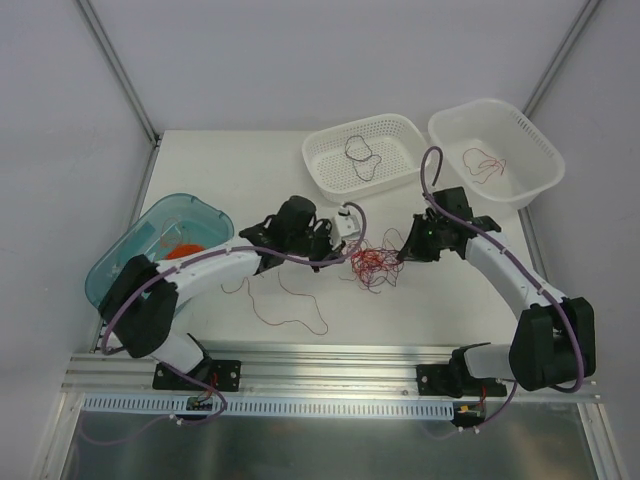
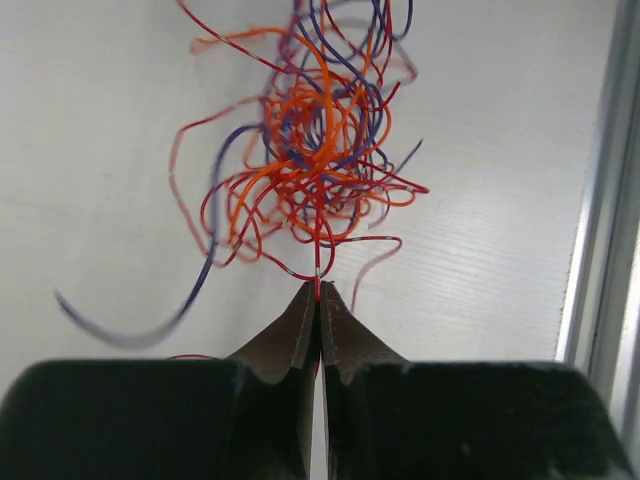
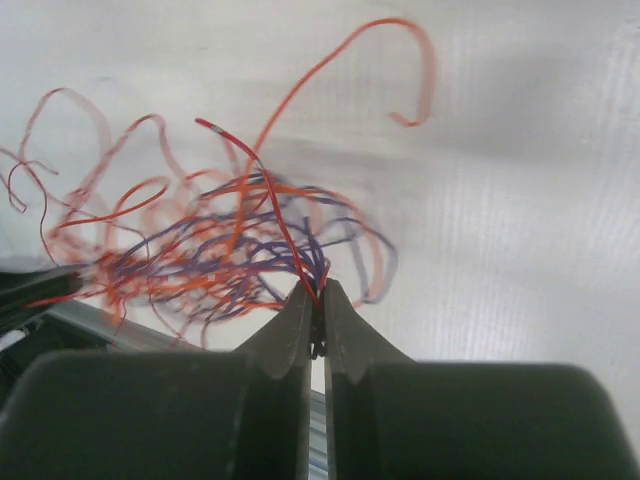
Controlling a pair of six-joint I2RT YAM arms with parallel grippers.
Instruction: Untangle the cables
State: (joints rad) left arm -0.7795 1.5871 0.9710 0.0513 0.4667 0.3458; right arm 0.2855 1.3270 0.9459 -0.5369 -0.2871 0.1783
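Loose tangle of thin red and dark wires (image 1: pixel 373 266) sits mid desk (image 1: pixel 450 315), directly between both arms. Left gripper (image 2: pixel 318 290) is clenched on a red strand at its left side. Right gripper (image 3: pixel 316 296) is clenched on strands at its right. Judged pull axis: parallel to the near edge.

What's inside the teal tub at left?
An orange coil lies in the teal tub; the left arm covers the tub's near part, so anything else there is hidden.

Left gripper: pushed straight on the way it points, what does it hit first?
The tangle of cables, directly ahead of the left gripper, which pinches one red strand of it. How far off the main clump lies is unclear.
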